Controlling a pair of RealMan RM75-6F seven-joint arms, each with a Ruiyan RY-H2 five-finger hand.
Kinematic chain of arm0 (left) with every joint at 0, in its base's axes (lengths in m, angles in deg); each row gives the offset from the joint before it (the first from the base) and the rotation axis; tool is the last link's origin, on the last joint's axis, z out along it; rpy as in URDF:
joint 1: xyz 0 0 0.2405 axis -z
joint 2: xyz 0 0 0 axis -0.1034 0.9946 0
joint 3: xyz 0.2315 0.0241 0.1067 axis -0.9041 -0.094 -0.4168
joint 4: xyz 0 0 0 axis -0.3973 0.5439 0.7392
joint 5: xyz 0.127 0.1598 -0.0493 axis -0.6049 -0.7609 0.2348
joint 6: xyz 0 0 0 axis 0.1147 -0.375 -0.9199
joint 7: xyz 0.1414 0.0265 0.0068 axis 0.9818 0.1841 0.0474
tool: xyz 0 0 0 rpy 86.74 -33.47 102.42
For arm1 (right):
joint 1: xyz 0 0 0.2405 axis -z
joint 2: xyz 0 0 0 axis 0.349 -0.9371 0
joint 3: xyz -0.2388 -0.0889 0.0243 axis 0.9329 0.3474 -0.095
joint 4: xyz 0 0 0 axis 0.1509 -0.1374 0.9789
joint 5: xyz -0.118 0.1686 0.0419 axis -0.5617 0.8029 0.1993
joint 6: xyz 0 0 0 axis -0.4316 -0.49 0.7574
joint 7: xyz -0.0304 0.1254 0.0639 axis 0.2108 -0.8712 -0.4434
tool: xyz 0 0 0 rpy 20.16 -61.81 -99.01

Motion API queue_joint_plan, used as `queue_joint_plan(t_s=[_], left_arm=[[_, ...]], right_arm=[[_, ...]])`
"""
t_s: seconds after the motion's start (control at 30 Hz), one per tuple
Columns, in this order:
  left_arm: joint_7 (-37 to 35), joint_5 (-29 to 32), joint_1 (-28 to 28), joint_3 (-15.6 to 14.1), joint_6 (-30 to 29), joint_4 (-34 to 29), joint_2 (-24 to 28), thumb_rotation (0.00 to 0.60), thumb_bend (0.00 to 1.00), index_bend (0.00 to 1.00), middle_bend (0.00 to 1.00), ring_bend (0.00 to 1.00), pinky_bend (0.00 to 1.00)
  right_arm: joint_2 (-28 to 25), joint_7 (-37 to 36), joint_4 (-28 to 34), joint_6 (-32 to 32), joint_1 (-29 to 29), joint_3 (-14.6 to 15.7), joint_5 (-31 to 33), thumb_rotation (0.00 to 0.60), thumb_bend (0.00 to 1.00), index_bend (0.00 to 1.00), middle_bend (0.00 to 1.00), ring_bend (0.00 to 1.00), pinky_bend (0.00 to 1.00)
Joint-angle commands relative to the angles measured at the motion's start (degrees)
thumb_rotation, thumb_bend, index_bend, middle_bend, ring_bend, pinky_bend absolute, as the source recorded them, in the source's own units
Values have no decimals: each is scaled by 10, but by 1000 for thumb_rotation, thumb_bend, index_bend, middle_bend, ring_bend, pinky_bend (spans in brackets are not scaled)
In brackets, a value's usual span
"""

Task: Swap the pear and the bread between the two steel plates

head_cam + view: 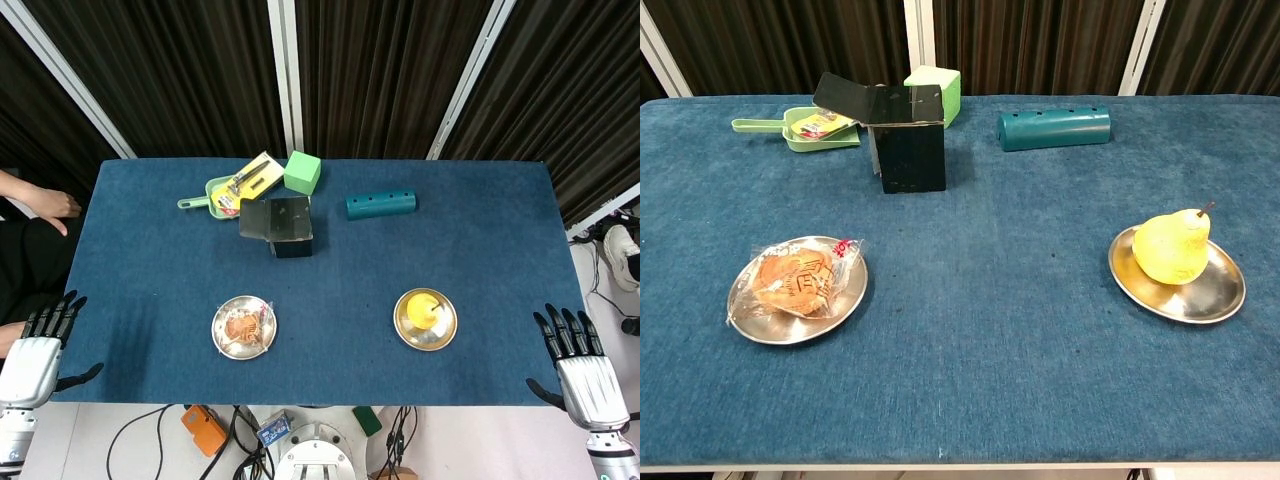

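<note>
My left hand (28,358) hangs off the table's left corner, fingers spread, holding nothing; my right hand (584,365) hangs off the right corner, likewise spread and empty. The round brown bread in clear wrap (793,278) lies on the left round steel plate (752,326), well apart from my left fingers (52,318). The yellow pear (1170,247) sits on the right round steel plate (1218,297), well apart from my right fingers (565,326).
</note>
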Motion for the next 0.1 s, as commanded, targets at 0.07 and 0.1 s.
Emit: queue_joint_plan(t_s=[0.07,0.1], left_arm=[[6,-50,-24,-3,-37,25,1,600,86,54,0,0,30],[7,-50,-27,-1,-39,26,1,600,86,54,0,0,30]], right_arm=[[-1,-1,-2,13,-2,-3,5,555,229,0,0,0,0],[-1,0,-2,15,-3,-4,5,555,228,0,0,0,0]])
